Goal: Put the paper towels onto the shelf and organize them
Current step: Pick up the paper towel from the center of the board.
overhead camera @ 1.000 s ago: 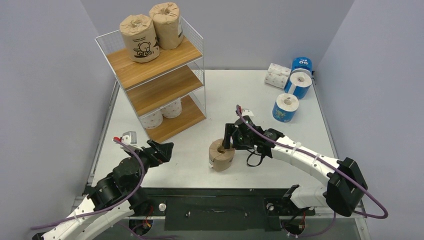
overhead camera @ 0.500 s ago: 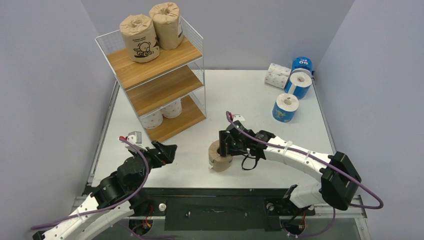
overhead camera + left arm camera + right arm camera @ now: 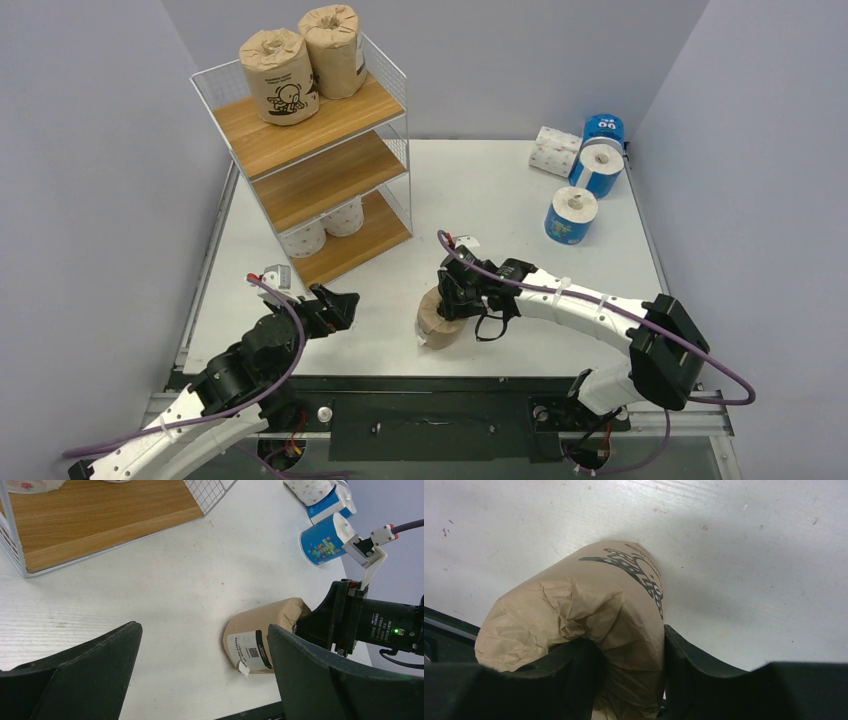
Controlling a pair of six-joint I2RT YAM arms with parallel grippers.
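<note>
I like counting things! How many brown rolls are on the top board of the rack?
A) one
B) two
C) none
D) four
B: two brown rolls stand side by side on the rack's top board. The third brown roll lies on the table, pinched by the right pincer.

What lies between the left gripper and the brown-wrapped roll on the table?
Nothing: only bare white table separates the left gripper from the brown-wrapped roll, as the top external and left wrist views both show.
</note>
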